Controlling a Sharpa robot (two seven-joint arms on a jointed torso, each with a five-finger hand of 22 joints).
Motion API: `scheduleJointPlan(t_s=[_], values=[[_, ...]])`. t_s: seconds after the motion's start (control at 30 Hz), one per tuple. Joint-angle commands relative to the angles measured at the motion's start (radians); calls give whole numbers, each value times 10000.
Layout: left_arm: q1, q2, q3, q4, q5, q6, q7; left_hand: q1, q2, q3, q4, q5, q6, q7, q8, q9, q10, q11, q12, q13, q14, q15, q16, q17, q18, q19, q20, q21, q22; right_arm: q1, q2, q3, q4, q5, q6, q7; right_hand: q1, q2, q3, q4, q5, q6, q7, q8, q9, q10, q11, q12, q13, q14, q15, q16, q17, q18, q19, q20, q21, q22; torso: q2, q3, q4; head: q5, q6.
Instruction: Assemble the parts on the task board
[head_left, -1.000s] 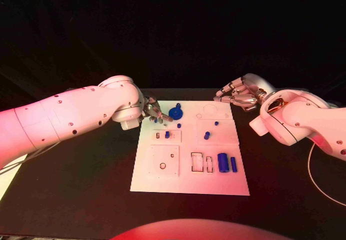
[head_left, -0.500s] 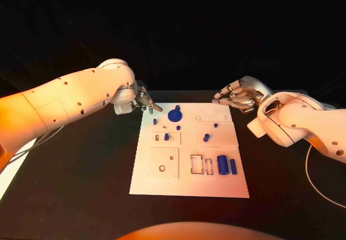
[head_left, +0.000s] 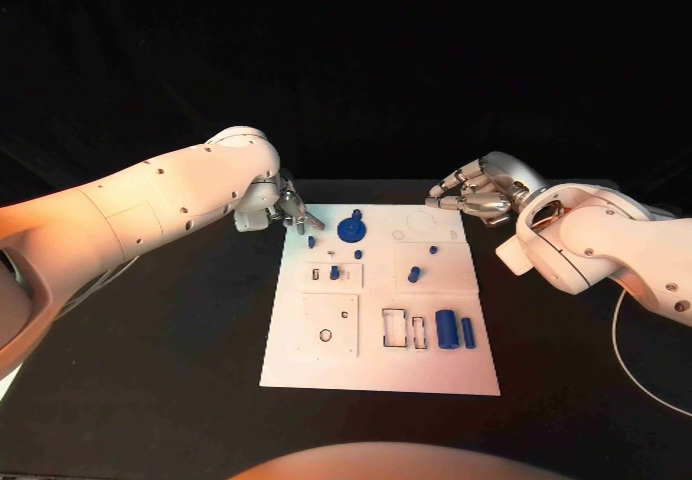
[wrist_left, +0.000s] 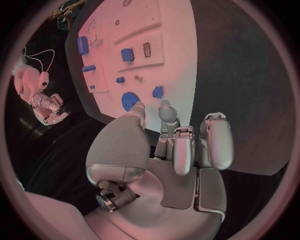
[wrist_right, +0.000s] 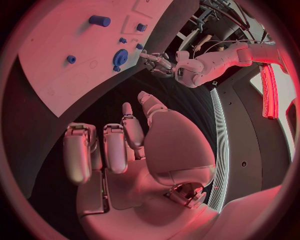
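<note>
Both hands (head_left: 289, 211) (head_left: 476, 192) empty, left fingers (wrist_left: 167, 114) near blue gear (head_left: 351, 228) — not touching

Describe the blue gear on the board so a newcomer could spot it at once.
Start at the white task board in the middle of the black table and go to its far end, near the left hand. The blue gear lies there, a flat toothed disc, the widest round blue part; the other blue parts are small pegs and cylinders.

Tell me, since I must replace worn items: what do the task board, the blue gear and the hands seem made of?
Task board: probably matte white plastic; flat, with cut-out recesses. Blue gear: likely moulded or printed plastic; uniform, dull colour. Left hand and right hand: silver, smooth, metal or metallic-coated plastic; cannot tell which.
</note>
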Motion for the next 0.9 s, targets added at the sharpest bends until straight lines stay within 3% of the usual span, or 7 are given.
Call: scheduleJointPlan(t_s=[0.03, 0.9], values=[[-14, 75, -1, -69, -103, 218, 277, -11, 93, -86, -22, -67, 121, -14, -5, -23, 95, 13, 68, 28, 1053, 3, 30, 2630, 68, 116, -13, 62, 1010, -12, 20, 1, -6, -42, 124, 77, 55, 14, -11, 11, 35, -55, 15, 26, 9, -53, -9, -44, 9, 540, 89, -41, 13, 142, -20, 28, -37, 295, -10, 17, 4, 4, -26], [-83, 258, -55, -249, -222, 964, 85, 566, 307, -259, -134, -64, 411, -129, 111, -105, 271, -90, 241, 124, 1053, -84, 30, 2630, 27, 212, -94, 207, 1161, -14, 46, 1, -18, -45, 153, 74, 82, 33, -9, 12, 96, -58, 14, 37, 21, -41, -10, -26, 26, 543, 88, -40, 21, 142, -18, 27, -38, 298, -11, 13, 7, -5, -90]])
